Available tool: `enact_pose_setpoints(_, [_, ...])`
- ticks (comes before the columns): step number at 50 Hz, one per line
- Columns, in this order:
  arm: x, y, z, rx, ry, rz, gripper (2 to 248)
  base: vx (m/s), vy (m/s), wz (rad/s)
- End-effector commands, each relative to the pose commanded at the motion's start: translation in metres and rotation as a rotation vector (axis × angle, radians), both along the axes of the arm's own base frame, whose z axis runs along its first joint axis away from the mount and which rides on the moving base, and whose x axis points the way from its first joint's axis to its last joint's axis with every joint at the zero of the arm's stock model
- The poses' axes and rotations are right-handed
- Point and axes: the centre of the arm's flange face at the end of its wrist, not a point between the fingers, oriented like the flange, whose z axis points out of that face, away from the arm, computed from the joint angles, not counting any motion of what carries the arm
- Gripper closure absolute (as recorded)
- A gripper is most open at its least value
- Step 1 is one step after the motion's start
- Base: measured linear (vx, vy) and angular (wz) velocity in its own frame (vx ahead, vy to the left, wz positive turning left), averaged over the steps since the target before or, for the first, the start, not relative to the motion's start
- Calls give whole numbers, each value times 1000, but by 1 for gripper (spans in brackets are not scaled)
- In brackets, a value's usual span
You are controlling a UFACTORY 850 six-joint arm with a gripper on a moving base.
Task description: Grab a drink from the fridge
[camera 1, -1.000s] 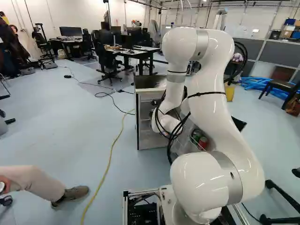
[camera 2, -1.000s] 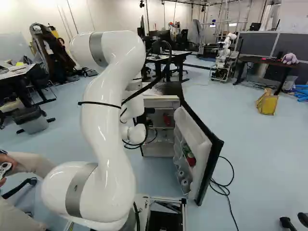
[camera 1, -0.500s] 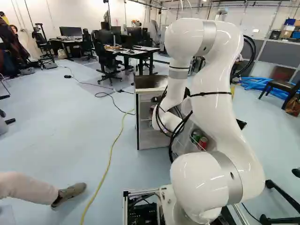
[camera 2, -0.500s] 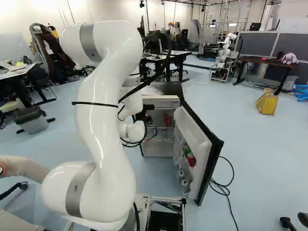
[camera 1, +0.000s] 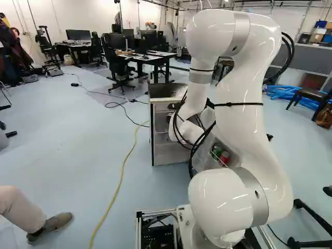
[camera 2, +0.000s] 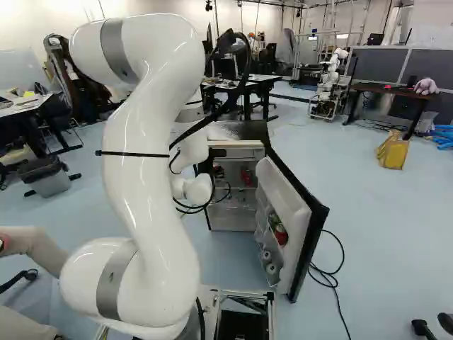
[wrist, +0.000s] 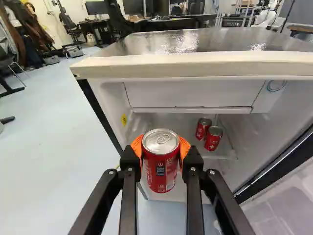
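Between orange pads [wrist: 137, 146], red can [wrist: 160, 160] (printed label [wrist: 160, 169])

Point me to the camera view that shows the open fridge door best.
The right base view: the fridge door stands swung open there, inner racks and black edge in sight. In the left base view the arm hides much of it; the wrist view catches only part, beside the pincer.
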Motion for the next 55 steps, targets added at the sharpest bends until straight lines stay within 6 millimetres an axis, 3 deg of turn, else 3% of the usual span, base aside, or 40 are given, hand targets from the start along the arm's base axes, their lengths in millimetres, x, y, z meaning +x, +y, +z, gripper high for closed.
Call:
enact_pose_setpoints(29, [-28,0,33,-4,-16,-8,156,0,0,0])
enact_pose_setpoints(55, [-34,0,60,-5,-75,-8,156,0,0,0])
